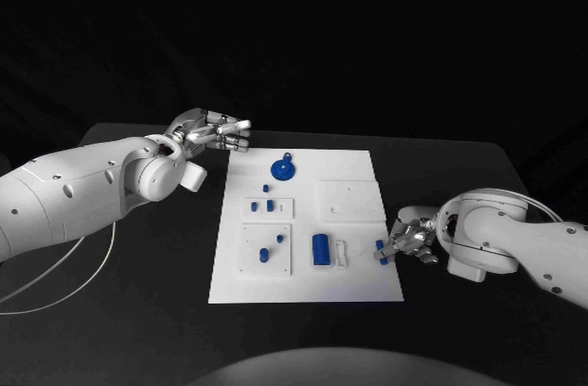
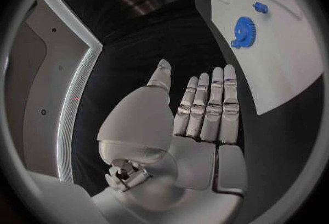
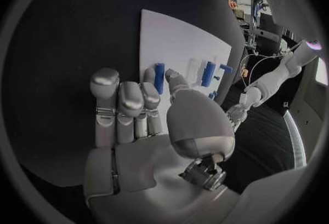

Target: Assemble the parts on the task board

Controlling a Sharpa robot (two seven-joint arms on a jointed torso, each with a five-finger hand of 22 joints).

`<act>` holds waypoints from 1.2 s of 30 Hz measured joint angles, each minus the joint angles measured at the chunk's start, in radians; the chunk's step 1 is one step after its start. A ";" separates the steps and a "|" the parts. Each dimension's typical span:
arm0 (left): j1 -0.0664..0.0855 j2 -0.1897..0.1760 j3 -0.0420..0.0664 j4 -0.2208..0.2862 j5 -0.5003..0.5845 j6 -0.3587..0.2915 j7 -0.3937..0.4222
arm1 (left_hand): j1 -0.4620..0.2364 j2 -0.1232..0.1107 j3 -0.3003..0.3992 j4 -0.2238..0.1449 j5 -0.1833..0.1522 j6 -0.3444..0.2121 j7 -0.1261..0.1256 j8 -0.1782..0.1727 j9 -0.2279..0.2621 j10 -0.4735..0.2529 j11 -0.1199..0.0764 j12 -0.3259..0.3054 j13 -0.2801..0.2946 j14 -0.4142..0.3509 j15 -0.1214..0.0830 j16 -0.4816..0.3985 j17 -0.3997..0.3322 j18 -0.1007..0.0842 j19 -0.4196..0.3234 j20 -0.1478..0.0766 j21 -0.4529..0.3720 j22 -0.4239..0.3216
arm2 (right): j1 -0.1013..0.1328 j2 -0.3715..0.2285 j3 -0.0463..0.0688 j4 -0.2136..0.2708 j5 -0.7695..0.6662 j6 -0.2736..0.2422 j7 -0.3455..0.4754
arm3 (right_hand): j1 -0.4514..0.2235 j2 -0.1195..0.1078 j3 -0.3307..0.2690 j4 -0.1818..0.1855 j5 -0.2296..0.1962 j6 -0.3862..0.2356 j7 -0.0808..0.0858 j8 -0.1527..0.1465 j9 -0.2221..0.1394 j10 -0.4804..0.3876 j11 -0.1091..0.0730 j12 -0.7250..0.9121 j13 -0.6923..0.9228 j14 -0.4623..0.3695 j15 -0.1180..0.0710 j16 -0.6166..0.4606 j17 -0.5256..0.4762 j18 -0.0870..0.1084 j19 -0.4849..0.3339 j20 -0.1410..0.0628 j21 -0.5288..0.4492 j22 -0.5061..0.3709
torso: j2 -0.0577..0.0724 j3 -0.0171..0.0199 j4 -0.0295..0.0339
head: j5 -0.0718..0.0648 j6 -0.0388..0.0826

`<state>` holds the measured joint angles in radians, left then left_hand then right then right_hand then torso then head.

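My right hand (image 1: 410,243) is about to pinch a small blue peg (image 3: 159,77) at the task board (image 1: 368,284)'s right edge, so I should close my fingers on it and then lift it, my left hand (image 1: 218,135) released beyond the far-left corner.

The task board (image 1: 355,169) is laid in the middle of the tabletop (image 1: 147,309). The left hand (image 1: 215,133) is seen beside its far left corner, the right hand (image 1: 410,240) at its right edge.
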<state>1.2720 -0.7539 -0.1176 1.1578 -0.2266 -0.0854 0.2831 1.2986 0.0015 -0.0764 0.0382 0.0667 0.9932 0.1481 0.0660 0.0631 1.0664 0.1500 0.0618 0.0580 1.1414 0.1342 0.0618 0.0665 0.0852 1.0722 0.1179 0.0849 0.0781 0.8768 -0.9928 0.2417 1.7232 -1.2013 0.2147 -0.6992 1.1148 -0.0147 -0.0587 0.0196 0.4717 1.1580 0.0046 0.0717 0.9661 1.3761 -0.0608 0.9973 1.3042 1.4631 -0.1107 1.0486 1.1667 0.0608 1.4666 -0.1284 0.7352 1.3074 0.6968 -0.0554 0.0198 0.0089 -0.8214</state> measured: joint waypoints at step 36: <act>0.000 -0.002 0.000 0.004 0.000 0.002 -0.004 | 0.000 0.000 0.000 0.000 0.000 0.000 0.000 0.000 0.000 0.000 0.000 0.000 0.000 0.000 0.000 0.000 0.000 0.000 0.000 0.000 0.000 0.000 | 0.003 0.033 -0.026 0.009 -0.120 -0.038 0.005 | -0.055 -0.119 0.534 -0.049 -0.037 0.006 -0.003 -0.002 -0.091 -0.015 0.004 -0.019 -0.004 -0.001 -0.003 -0.008 -0.003 0.000 0.000 -0.007 0.004 0.000 | 0.000 -0.0007 0.0002 | 0.005 -0.004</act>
<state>1.2720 -0.7556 -0.1181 1.1617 -0.2268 -0.0837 0.2789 1.2986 0.0015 -0.0764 0.0382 0.0667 0.9932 0.1481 0.0660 0.0631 1.0665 0.1499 0.0618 0.0580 1.1414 0.1342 0.0618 0.0665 0.0851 1.0722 0.1179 0.0849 0.0781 0.8796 -0.9598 0.2154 1.7327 -1.3209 0.1771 -0.6938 1.0602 -0.1333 0.4749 -0.0298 0.4347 1.1637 0.0019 0.0698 0.8749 1.3615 -0.0572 0.9788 1.3001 1.4625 -0.1137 1.0406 1.1638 0.0607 1.4667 -0.1356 0.7392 1.3073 0.6963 -0.0561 0.0199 0.0138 -0.8255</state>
